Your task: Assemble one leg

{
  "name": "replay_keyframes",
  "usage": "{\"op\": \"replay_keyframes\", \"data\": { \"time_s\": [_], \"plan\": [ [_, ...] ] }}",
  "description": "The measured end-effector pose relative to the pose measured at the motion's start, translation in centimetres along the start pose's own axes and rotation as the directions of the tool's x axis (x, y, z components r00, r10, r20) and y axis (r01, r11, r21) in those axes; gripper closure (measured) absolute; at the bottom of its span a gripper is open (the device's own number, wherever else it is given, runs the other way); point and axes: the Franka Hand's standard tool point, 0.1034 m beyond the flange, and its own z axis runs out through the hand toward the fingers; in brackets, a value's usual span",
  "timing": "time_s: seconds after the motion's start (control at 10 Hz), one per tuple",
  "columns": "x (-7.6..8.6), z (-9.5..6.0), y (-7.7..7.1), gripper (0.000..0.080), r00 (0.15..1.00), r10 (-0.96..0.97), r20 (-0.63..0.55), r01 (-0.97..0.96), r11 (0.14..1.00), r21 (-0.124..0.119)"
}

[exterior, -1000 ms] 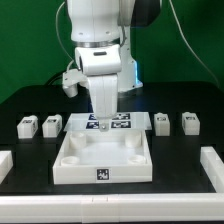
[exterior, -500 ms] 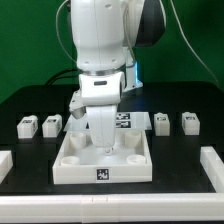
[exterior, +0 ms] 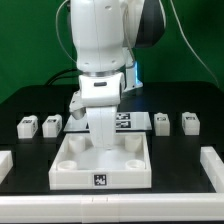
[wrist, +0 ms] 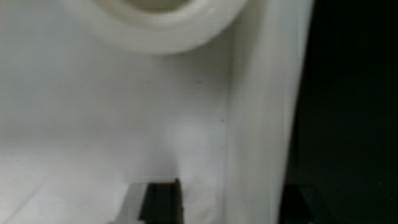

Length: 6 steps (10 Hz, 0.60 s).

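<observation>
Against the frame of half a second ago, the large white square tray-like piece with round corner sockets sits a little nearer the camera, its front wall lower in the exterior view. The white Franka arm is almost unmoved. A second ago it stood higher, above the tray's back edge.

No writing can be read. Black-and-white square tags show on the tray's front wall, on the flat white marker board at the tray's 12 o'clock, and on the legs.

The arm hangs straight down, its two-finger gripper astride the tray's back wall, one finger inside and one outside. The wrist view is a blurred white wall with a rounded socket rim, probably the tray. The jaws are partly open and closing; I cannot tell whether they grip anything yet.

The small white plastic block-like legs rest on the black table. The first leg and second leg are at the tray's 10 o'clock. The third leg and fourth leg are at 2 o'clock, well apart from the gripper.
</observation>
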Motion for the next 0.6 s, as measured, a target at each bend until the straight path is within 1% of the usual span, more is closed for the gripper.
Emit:
{"op": "replay_keyframes", "data": {
  "time_s": [0.1,0.2,0.6],
  "plan": [
    [-0.02,-0.17,0.27,0.0724,1.0,0.0,0.0,0.0,1.0,-0.012],
    [-0.01,-0.2,0.38,0.0732,1.0,0.0,0.0,0.0,1.0,-0.018],
    [-0.01,-0.23,0.44,0.0732,1.0,0.0,0.0,0.0,1.0,-0.021]
  ]
}}
